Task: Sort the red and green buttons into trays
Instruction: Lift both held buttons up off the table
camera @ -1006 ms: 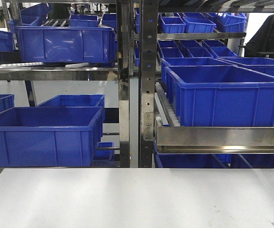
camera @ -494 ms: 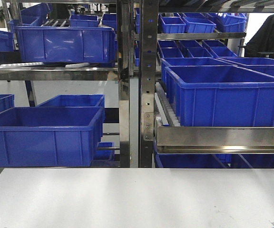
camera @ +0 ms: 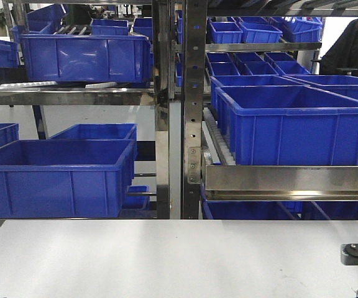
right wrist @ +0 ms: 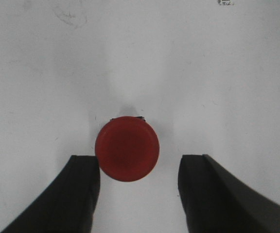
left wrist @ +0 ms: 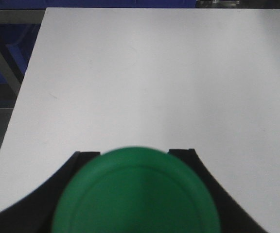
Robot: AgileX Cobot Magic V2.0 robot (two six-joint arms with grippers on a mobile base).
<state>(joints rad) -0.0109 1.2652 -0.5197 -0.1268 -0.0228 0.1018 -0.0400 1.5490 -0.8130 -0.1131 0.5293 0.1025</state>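
Pick step. Apparently gripping green button (left wrist: 136, 194) in left tool (left wrist: 135, 153), shut under the cap, held clear of white tabletop (left wrist: 154, 73). Straddling red button (right wrist: 127, 149) with open right tool (right wrist: 139, 162), fingers either side, not yet closed; upright on tabletop. Next: close on body below cap, lift straight, carry each to matching tray. No trays in view on tabletop.

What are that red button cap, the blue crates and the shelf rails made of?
Red button cap: likely plastic, smooth and matt, with even colour. Blue crates: moulded plastic, slight gloss, ribbed walls. Shelf rails: metal, probably steel, with a grey sheen and reflections.
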